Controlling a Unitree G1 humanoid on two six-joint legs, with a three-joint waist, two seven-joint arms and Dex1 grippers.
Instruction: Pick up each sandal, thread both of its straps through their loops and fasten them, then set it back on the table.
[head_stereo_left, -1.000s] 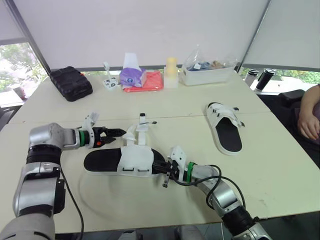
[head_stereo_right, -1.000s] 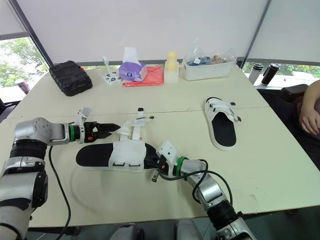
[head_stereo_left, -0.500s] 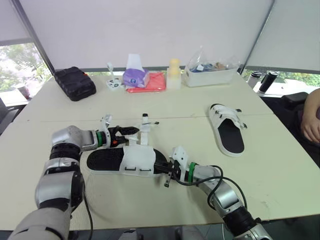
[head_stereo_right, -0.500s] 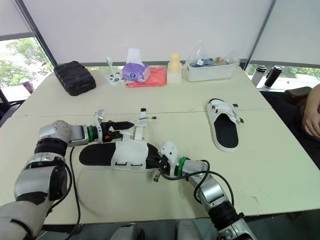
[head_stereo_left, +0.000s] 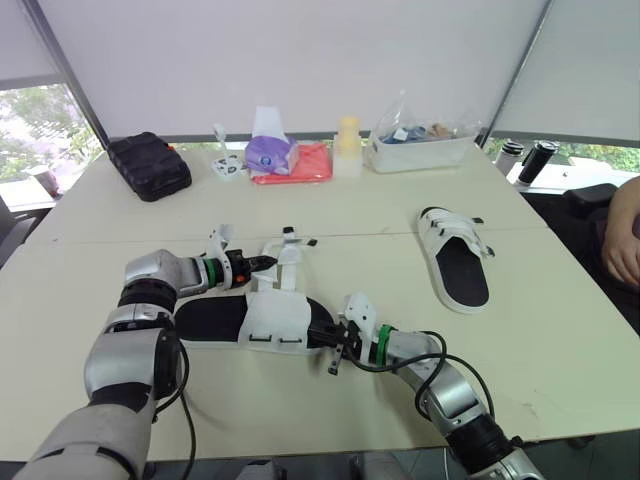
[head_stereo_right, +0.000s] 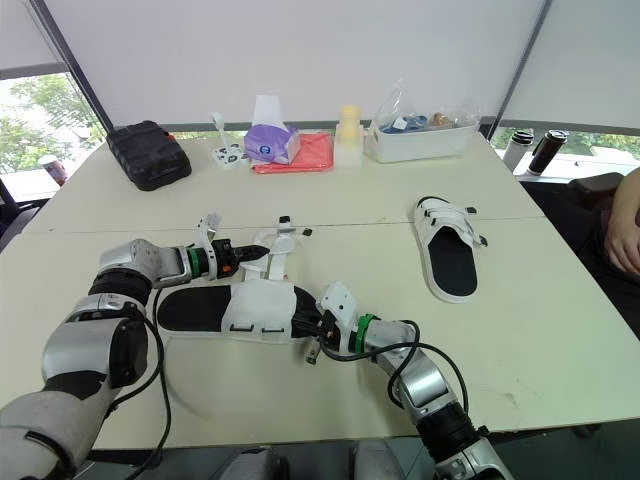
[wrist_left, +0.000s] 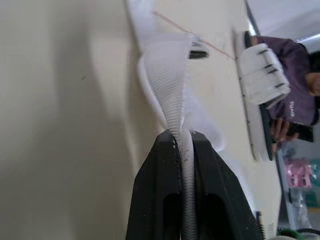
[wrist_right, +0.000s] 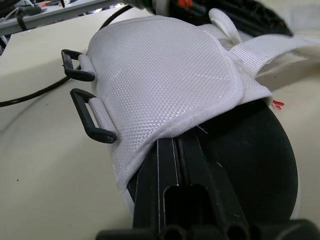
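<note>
Two sandals on a pale tabletop (head_stereo_left: 560, 330). The near sandal (head_stereo_left: 210, 320) lies in the near-left part, between the robot's two hands. It has a flat black sole and a broad white mesh upper (wrist_right: 165, 75) over its right half. Two black rectangular loops (wrist_right: 92, 117) sit side by side on the near edge of the upper. Two white woven straps (head_stereo_left: 287, 262) run from the far edge of the upper out across the tabletop, unthreaded, each ending in a small dark tip. The sandal's long axis runs left to right. Its covered end points right and its bare sole end points left.

The left hand (head_stereo_left: 262, 263) reaches in from the left, just beyond the sandal's far edge. Its two black fingers (wrist_left: 160, 165) are clamped together on one strap (wrist_left: 167, 90), which rises twisted from between the tips. The right hand (head_stereo_left: 325, 335) meets the sandal at its right end. Its fingers (wrist_right: 165, 165) are pressed together on the sandal where the edge of the upper lies over the sole.

The second sandal (head_stereo_left: 455, 262) lies flat well to the right, apart from both hands. Its long axis runs near to far. Its white straps cross the far end and its open black sole faces the near side.
</note>
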